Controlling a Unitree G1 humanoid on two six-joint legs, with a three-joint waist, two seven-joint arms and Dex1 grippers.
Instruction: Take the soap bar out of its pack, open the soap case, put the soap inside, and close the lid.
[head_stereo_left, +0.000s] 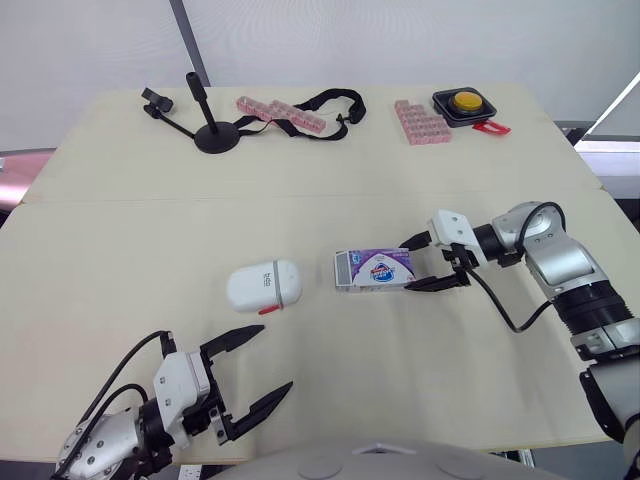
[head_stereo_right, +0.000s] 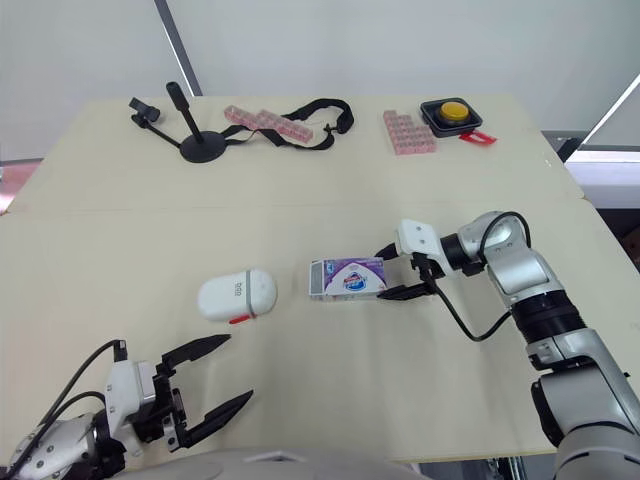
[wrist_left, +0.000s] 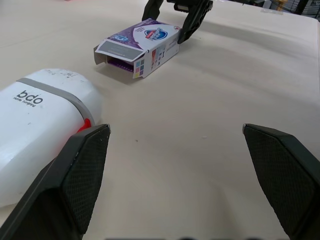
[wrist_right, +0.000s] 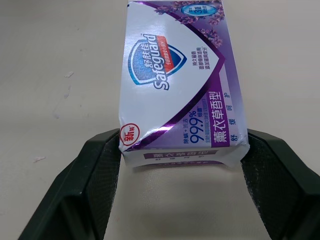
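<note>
Right tool (wrist_right: 184, 150) tight around soap pack (wrist_right: 175, 75) end

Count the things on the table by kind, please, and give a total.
Soap pack: 1
Soap case: 1
Pink plastic pieces: 2
Black stand: 1
Black strap: 1
Yellow button: 1
Red tag: 1
Total: 8

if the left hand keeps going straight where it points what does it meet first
Probably the soap case, grazed by one finger; it lies beside the open left hand. Dead centre, the soap pack comes next.
</note>
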